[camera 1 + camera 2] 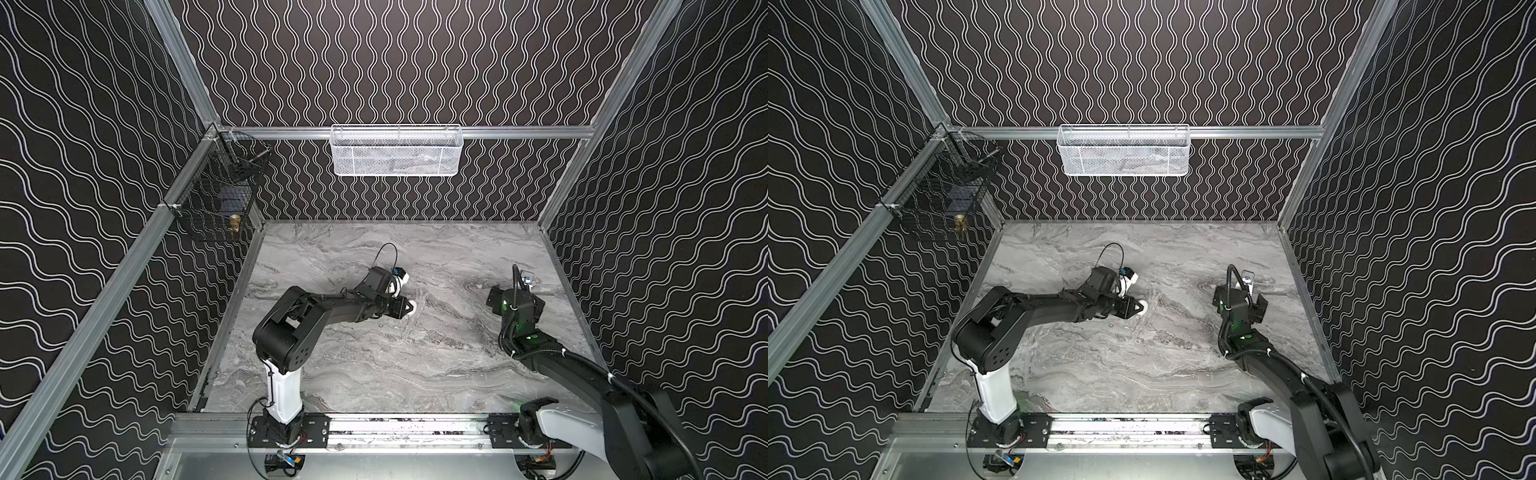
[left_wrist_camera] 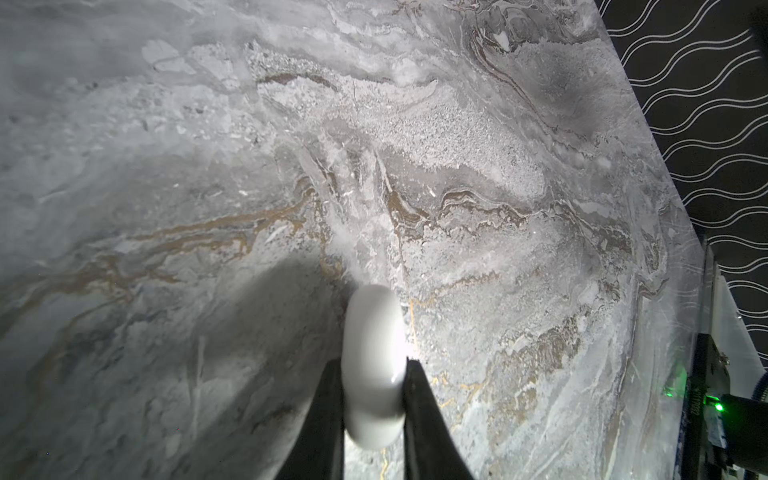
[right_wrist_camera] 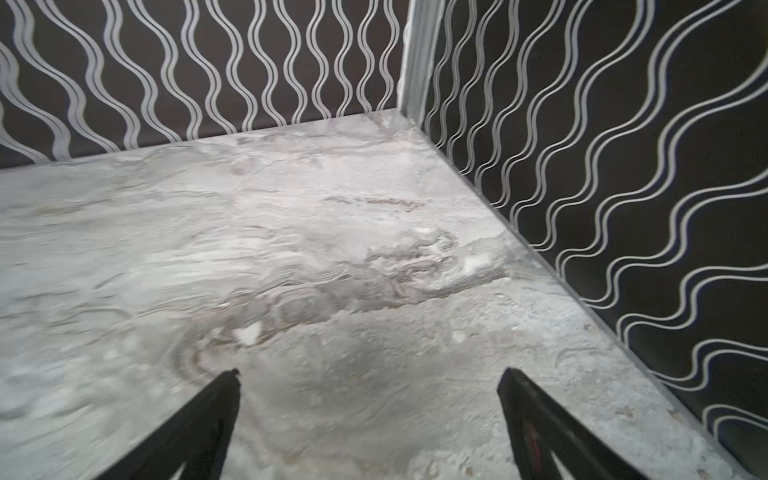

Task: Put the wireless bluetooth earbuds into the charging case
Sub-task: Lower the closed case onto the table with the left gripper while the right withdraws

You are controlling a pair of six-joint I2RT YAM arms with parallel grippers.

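Charging case (image 2: pixel 373 328) pinched in the left claw (image 2: pixel 372 368), near the middle of the surface (image 2: pixel 166 166).
A smooth, glossy white pebble seen edge-on, both black fingers (image 2: pixel 322 419) pressed on its flanks; whether it is open or touches the surface is hard to tell. The right claw (image 3: pixel 370 376) gapes wide, holding nothing.

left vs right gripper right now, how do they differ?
The left gripper is closed narrow on a white charging case; the right gripper stands wide open, empty. The left gripper sits mid-table; the right gripper is near the right wall. Both are black; the left slants down at the marble table, the right points nearly level toward the far side.
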